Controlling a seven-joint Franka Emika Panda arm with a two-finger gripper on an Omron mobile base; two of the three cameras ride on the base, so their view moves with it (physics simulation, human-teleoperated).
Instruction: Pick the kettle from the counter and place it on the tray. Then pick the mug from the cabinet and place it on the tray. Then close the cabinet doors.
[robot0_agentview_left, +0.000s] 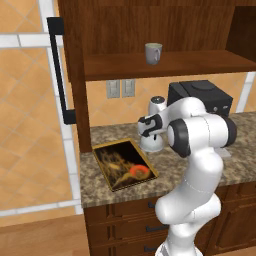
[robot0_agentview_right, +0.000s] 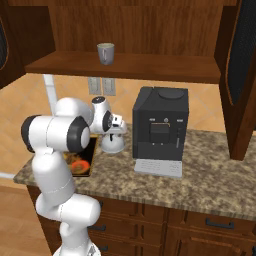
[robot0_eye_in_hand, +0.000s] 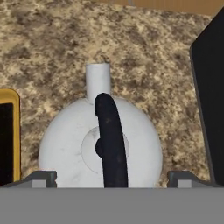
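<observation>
Looking from the left base view: kettle (robot0_agentview_left: 155, 142) stood on the table (robot0_agentview_left: 210, 170), just beside the tray (robot0_agentview_left: 102, 152) at the table's left end, mostly hidden behind the wrist. Tray bare, nothing set on it. Mug (robot0_agentview_left: 153, 53) upright on the cabinet (robot0_agentview_left: 100, 30) shelf above, one of the cabinet doors (robot0_agentview_left: 57, 70) swung open to the left.

From the right base view: same kettle (robot0_agentview_right: 113, 141) between the tray (robot0_agentview_right: 92, 162) and a black coffee machine (robot0_agentview_right: 160, 127) further along the table (robot0_agentview_right: 200, 175); mug (robot0_agentview_right: 105, 53) on the shelf, right-hand door (robot0_agentview_right: 243, 65) also open.

From the hand view: fingers (robot0_eye_in_hand: 112, 178) spread fully wide, straddling the kettle (robot0_eye_in_hand: 65, 148) from above, black handle (robot0_eye_in_hand: 111, 140) centred between them, nothing gripped. Tray rim (robot0_eye_in_hand: 14, 131) at the left.

Judged progress: none of the three steps finished; kettle grasp apparently about to be made, then mug, then doors.
</observation>
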